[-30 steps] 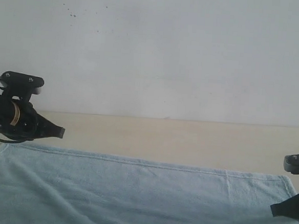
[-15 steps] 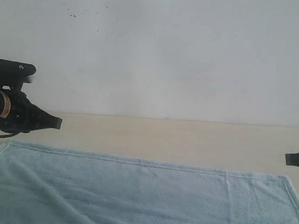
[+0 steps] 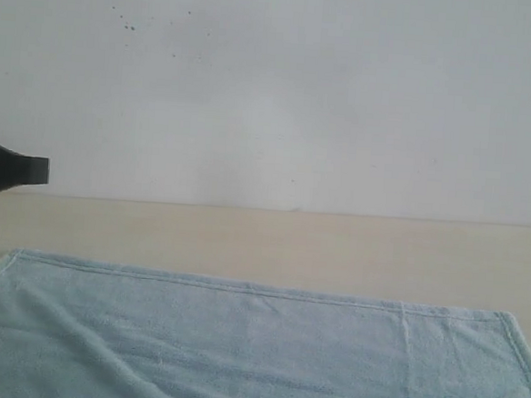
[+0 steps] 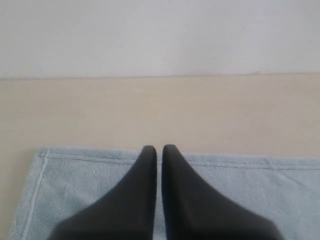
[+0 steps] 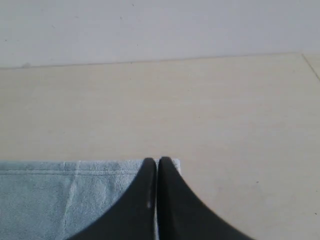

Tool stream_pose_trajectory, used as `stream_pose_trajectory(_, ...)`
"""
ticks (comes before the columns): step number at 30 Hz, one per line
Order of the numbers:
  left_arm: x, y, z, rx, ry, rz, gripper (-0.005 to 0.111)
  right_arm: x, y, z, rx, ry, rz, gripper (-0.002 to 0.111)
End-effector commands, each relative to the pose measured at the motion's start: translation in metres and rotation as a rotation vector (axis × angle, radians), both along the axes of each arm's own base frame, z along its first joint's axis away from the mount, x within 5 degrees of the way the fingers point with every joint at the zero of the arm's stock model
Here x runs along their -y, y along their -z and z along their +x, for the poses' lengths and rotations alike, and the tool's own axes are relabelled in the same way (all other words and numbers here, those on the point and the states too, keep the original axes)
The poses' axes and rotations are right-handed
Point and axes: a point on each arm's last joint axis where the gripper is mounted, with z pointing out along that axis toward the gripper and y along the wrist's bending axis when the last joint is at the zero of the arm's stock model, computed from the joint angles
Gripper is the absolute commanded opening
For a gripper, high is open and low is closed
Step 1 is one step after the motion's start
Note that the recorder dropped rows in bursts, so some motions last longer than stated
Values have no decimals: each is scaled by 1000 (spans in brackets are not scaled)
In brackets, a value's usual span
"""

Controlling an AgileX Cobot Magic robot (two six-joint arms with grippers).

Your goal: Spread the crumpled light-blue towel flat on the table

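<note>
The light-blue towel lies spread across the near part of the cream table, its hemmed far edge running almost the whole width of the exterior view, with a few soft creases near the front. My left gripper shows only as a black tip at the left edge, lifted above the towel's far left corner. In the left wrist view the left gripper is shut and empty over the towel. My right gripper is shut and empty above the towel's far right corner; it is outside the exterior view.
A plain white wall rises behind the table. A band of bare tabletop lies between the towel's far edge and the wall. The table's right edge shows in the right wrist view.
Both arms have lifted and pulled outward, away from the towel's far corners; the right one has left the exterior view. The towel has stayed spread where it lay.
</note>
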Motion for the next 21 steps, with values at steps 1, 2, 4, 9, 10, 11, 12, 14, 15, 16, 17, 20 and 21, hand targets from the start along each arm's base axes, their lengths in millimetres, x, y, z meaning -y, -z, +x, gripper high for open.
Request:
stream_pose_trajectory(1, -9, -9, -43, 63, -16, -61, 5, -4, -11, -36, 65, -17, 7, 0)
stream_pose_trajectory(2, -11, -10, -53, 78, -19, -76, 5, -5, -14, -42, 77, -24, 8, 0)
stream_pose_trajectory(4, -15, -10, -70, 103, -25, -103, 5, -8, -23, -57, 116, -33, 48, 0)
stream_pose_trajectory(9, -25, -5, -112, 180, -33, -160, 5, -19, -45, -92, 195, -93, 151, 0)
stream_pose_trajectory(10, -27, -5, -119, 203, -32, -166, 5, -21, -48, -99, 210, -105, 177, 0)
stream_pose_trajectory(11, -29, -3, -127, 218, -32, -169, 5, -23, -51, -105, 223, -115, 216, 0)
stream_pose_trajectory(12, -31, -3, -134, 238, -35, -173, 5, -25, -55, -109, 240, -116, 261, 0)
stream_pose_trajectory(14, -36, -2, -146, 261, -56, -174, 5, -27, -59, -117, 260, -114, 334, 0)
stream_pose_trajectory(15, -38, -1, -151, 263, -70, -173, 5, -28, -61, -121, 267, -115, 353, 0)
stream_pose_trajectory(16, -41, -1, -155, 266, -86, -171, 5, -28, -62, -123, 275, -114, 363, 0)
stream_pose_trajectory(17, -45, -1, -162, 265, -114, -166, 5, -28, -63, -126, 286, -115, 365, 0)
stream_pose_trajectory(20, -53, -2, -177, 282, -165, -168, 5, -29, -66, -131, 310, -120, 363, 0)
stream_pose_trajectory(21, -54, -3, -179, 293, -166, -171, 5, -29, -66, -131, 310, -120, 363, 0)
